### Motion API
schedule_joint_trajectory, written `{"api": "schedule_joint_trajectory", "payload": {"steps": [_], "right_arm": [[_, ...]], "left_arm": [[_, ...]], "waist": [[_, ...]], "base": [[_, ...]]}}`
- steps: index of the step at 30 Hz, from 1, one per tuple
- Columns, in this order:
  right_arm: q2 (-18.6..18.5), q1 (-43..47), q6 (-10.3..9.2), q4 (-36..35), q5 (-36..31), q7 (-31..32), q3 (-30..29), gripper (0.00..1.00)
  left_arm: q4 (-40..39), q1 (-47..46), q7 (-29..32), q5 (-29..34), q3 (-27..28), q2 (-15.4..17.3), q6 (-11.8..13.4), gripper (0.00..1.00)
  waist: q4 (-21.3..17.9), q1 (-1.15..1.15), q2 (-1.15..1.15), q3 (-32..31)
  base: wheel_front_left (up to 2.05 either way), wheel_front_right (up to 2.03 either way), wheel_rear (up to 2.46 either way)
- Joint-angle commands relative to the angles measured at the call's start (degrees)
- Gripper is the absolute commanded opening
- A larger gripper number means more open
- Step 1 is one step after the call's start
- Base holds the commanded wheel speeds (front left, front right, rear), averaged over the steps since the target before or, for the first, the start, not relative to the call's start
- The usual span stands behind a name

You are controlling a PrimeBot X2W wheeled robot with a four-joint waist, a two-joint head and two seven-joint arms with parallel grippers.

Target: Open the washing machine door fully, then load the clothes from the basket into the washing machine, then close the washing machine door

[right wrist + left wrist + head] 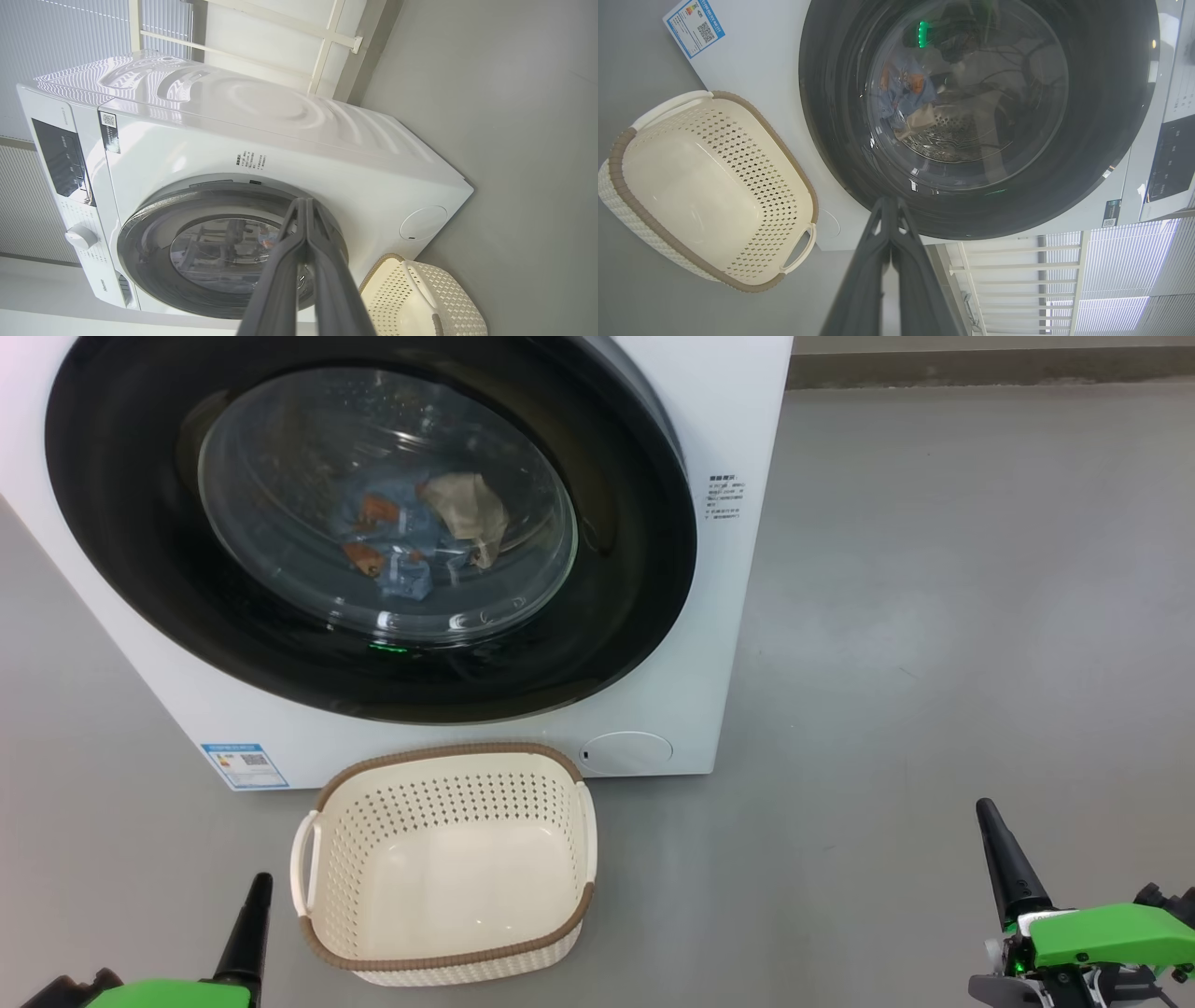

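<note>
Holding nothing, the left hand [260, 889] and right hand [988, 814] rest pinched together, since the clothes [401, 546] lie behind the shut washing machine door [616, 569].

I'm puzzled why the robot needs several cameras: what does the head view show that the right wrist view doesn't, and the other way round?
Head view, not right wrist: the blue label sticker and the shut left gripper. Right wrist, not head: the control knob and dark control panel. Both: the closed washing machine door, the basket, the round white cap, the right gripper.
</note>
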Motion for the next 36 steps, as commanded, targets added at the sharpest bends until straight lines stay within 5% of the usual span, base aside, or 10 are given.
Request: {"api": "schedule_joint_trajectory", "payload": {"steps": [1, 22, 36], "right_arm": [[-0.03, -0.45, 0.1, -1.88, 1.61, 0.65, 0.67, 0.0], [1.88, -0.37, 0.09, -3.02, 12.15, 4.24, -0.75, 0.0], [1.94, -0.38, 0.09, -3.03, 12.25, 4.33, -0.82, 0.0]], "left_arm": [[-1.01, -2.58, 0.41, -1.83, 1.82, 0.72, -0.14, 0.0], [-0.58, -3.73, 3.99, -14.28, 2.79, 0.27, -0.15, 0.0], [-0.58, -3.75, 4.12, -14.36, 2.91, 0.19, -0.15, 0.0]], "waist": [[0.03, 0.0, 0.0, -0.07], [0.44, 0.0, 0.0, -1.19], [0.45, 0.0, 0.0, -1.2]], "base": [[0.0, 0.0, 0.0], [0.0, 0.0, 0.0], [0.0, 0.0, 0.0]]}}
